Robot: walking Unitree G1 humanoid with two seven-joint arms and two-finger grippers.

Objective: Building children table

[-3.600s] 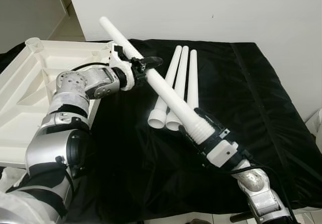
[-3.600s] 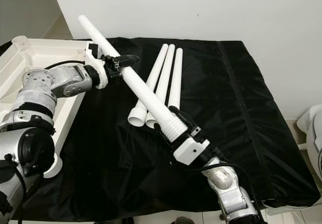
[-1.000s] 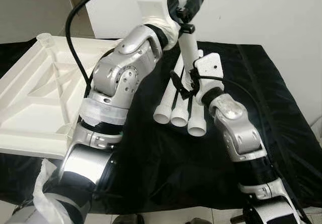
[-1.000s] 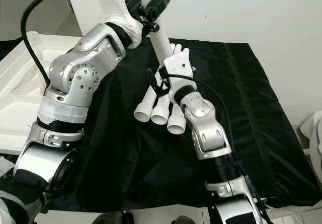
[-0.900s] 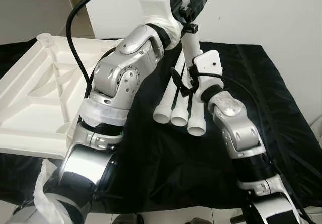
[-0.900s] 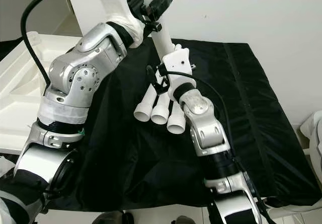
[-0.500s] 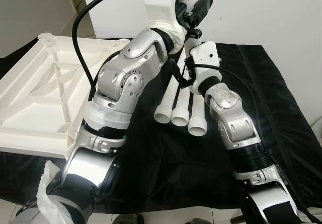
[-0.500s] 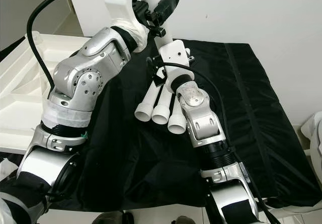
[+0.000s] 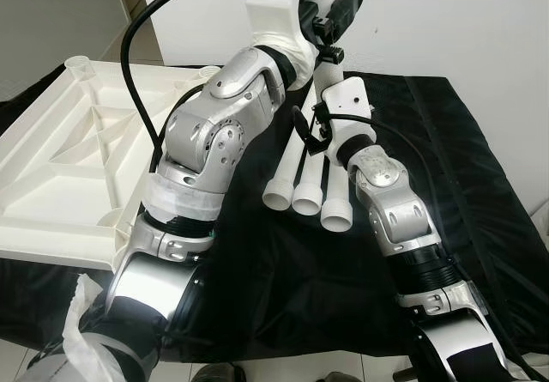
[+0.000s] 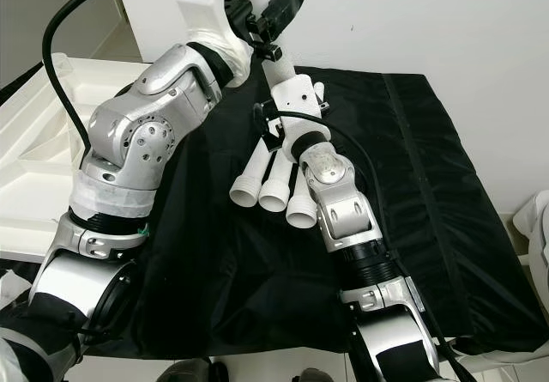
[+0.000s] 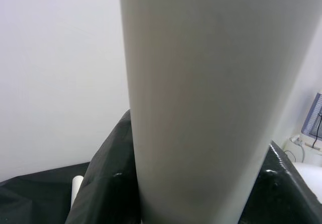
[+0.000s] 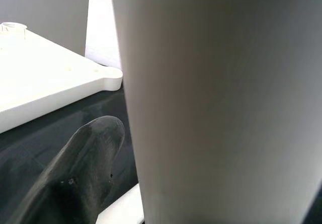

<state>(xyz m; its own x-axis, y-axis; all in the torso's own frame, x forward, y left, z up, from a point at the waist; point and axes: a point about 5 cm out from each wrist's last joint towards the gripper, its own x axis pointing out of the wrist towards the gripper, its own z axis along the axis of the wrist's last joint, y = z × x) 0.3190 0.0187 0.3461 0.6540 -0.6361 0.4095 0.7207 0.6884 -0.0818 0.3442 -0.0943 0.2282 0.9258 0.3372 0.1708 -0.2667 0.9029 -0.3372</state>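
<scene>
Gripping upright table leg, only left pincer clenched; barely shifted since 0.5 s ago.

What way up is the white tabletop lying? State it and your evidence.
Upside down. The tabletop rests on the black cloth with its ribbed underside and round leg sockets facing up; no leg is fitted.

My left arm is bent high, its gripper at twelve o'clock, fingers clamped. My right arm reaches straight up from five o'clock, its gripper just beneath the left, fingers open.
</scene>
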